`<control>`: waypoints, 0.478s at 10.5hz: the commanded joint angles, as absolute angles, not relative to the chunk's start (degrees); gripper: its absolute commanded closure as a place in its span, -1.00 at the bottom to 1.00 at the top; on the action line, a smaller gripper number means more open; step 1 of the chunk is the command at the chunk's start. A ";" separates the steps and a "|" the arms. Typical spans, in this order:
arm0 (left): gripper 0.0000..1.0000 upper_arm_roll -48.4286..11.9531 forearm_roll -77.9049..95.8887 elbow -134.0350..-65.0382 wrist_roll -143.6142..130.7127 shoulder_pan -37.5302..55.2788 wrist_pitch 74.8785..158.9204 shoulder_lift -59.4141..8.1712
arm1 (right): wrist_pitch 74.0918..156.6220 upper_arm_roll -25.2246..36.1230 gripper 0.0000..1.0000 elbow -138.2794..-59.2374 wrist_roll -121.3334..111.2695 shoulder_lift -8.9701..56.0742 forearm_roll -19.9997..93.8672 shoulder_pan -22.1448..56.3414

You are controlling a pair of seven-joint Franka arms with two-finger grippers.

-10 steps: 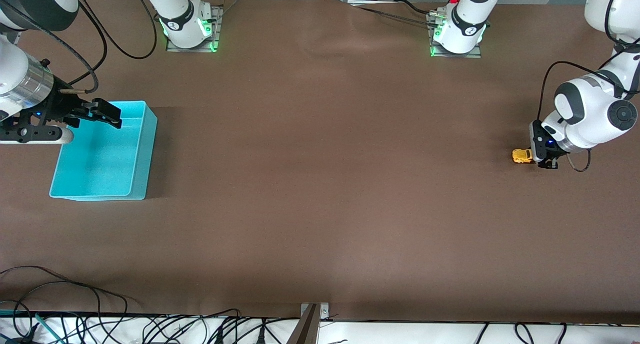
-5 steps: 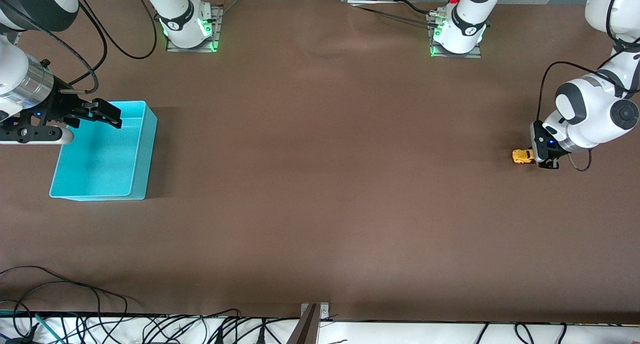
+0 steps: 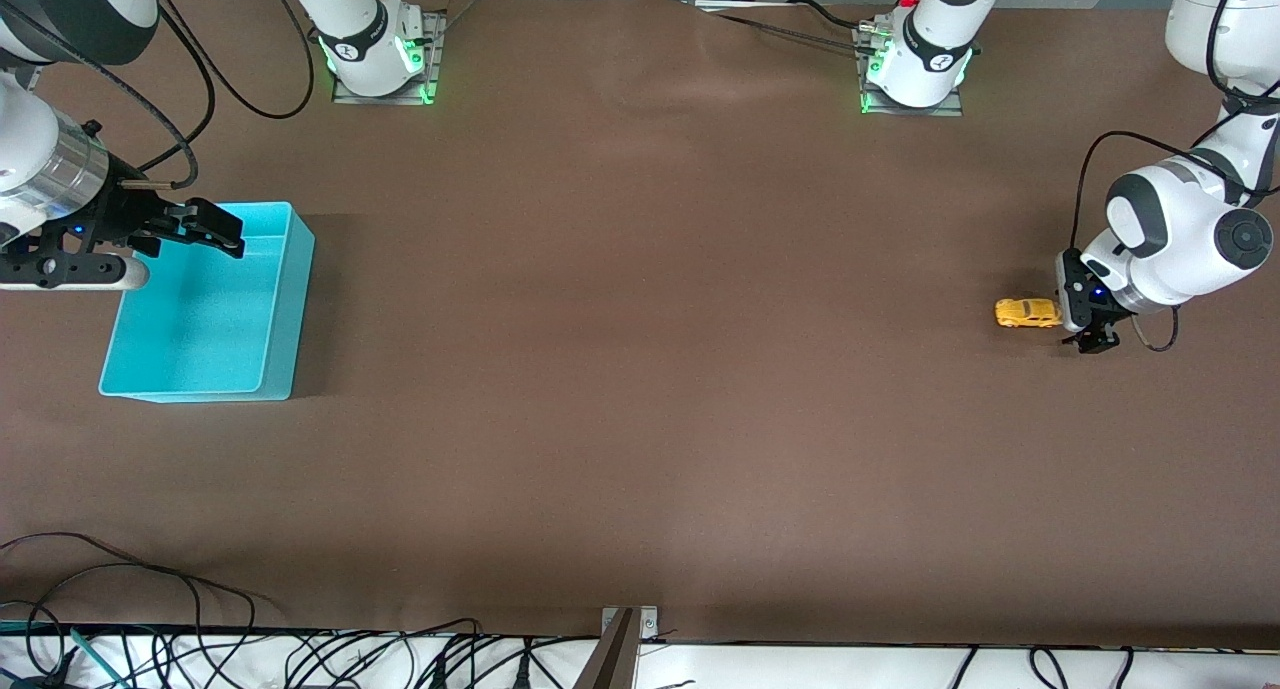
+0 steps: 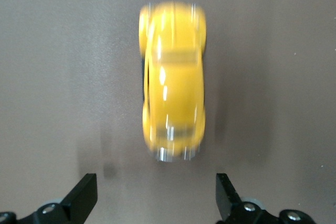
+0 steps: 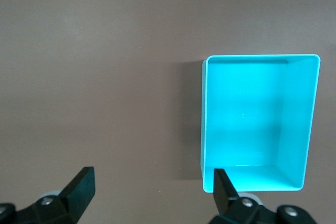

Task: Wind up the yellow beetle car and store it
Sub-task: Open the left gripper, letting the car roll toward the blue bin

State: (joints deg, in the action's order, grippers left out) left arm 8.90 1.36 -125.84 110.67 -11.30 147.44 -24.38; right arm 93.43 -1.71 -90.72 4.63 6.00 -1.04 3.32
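At the right arm's end of the desk (image 3: 640,369) stands a turquoise bin (image 3: 205,314). The right tool (image 3: 200,231) hangs above the bin's farther rim, released, its fingers (image 5: 79,187) spread wide; this arm waits. The right wrist view looks straight down into the bin, whose inside the front view shows only at a slant.

Toward the left arm's end, the yellow beetle car (image 3: 1027,313) stands on its wheels on the bare desk, free of any grip. Just beside it is the left tool (image 3: 1085,324), low over the desk. The front view hides its jaws, but the left wrist view shows both fingers (image 4: 84,195) parted and clear of the car (image 4: 172,80).

A second ago the car sat tight against the left tool; it has since rolled a little toward the bin.
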 commanded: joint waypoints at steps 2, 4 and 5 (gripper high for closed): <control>-1.00 9.14 3.25 -125.15 112.33 -10.46 147.13 -23.82 | 92.99 -1.76 -1.00 -90.18 4.04 6.06 -1.76 3.25; -1.00 8.53 3.25 -125.59 112.32 -10.46 147.04 -22.16 | 92.99 -1.76 -1.00 -90.18 4.04 6.06 -1.76 3.16; -1.00 8.35 3.25 -126.03 112.32 -10.55 146.95 -20.15 | 92.99 -1.76 -1.00 -90.18 4.04 6.06 -1.76 3.25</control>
